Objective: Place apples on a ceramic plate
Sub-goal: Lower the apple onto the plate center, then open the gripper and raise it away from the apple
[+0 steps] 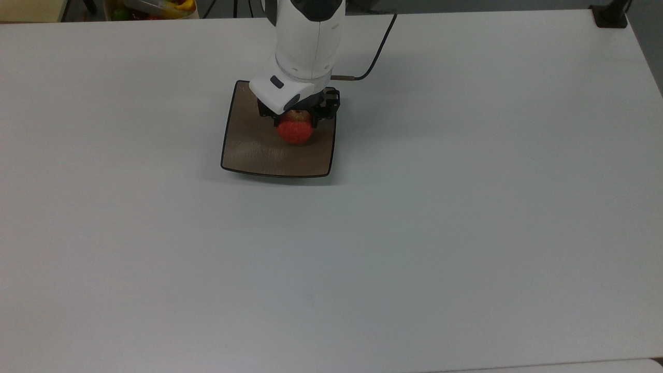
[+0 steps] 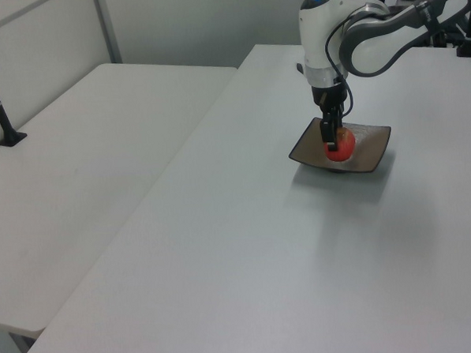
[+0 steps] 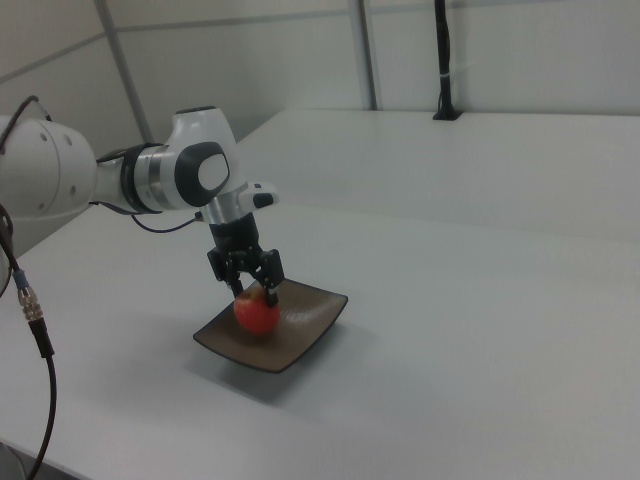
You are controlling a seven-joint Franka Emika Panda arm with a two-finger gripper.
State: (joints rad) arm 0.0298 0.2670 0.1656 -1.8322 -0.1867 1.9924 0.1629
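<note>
The small red apple sits low over the middle-right of the square brown ceramic plate, touching or almost touching its surface. My gripper comes straight down on it, opening around the apple with a black finger on each side. The left view has the apple on the plate under the gripper. From the right view, the fingers are loosening around the upper half of the apple above the plate.
The plate lies on a wide white table with open surface all around. A bin of fruit stands past the top view's far left edge, and a black clamp sits at the far right corner. A cable trails behind the arm.
</note>
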